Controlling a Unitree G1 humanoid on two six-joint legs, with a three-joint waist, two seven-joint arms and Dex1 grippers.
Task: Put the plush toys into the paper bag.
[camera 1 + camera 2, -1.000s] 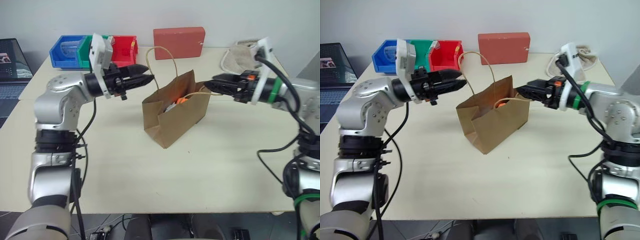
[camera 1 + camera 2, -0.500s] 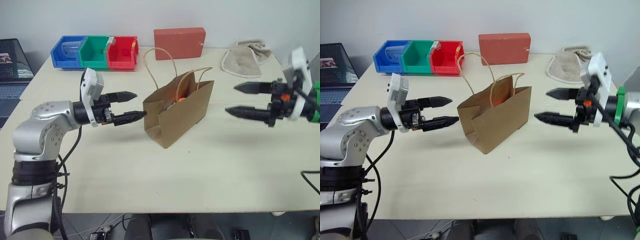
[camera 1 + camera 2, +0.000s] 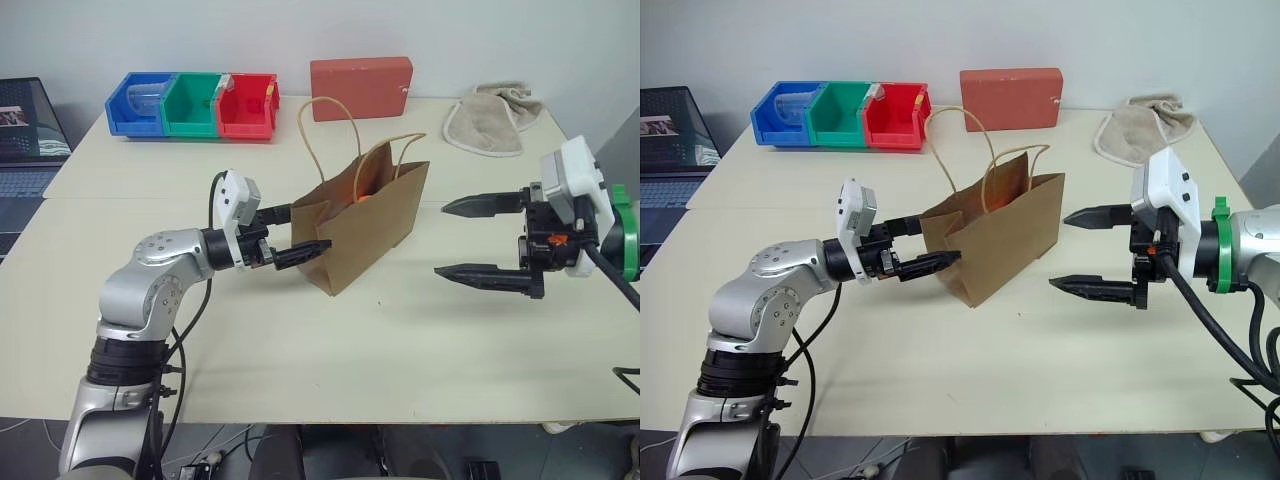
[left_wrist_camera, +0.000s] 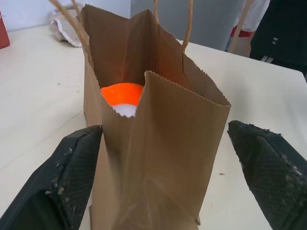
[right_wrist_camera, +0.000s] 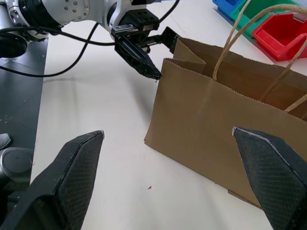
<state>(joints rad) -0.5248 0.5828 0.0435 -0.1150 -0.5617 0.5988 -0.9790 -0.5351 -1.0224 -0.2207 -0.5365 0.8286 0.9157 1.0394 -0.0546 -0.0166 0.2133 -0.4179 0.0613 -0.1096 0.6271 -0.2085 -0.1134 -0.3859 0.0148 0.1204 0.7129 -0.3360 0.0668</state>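
A pale wall [image 3: 300,30] stands behind a cream table [image 3: 400,350]. Blue, green and red bins [image 3: 192,103], a red box [image 3: 360,88] and a laptop [image 3: 25,140] sit at the back.

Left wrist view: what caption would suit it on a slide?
Open left end effector straddles the upright paper bag, with an orange and white plush toy inside.

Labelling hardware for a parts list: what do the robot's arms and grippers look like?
Silver-grey jointed arms with black cables. The left gripper and right gripper each have two black tapered fingers, textured pads and a white wrist block. The right forearm has a green band.
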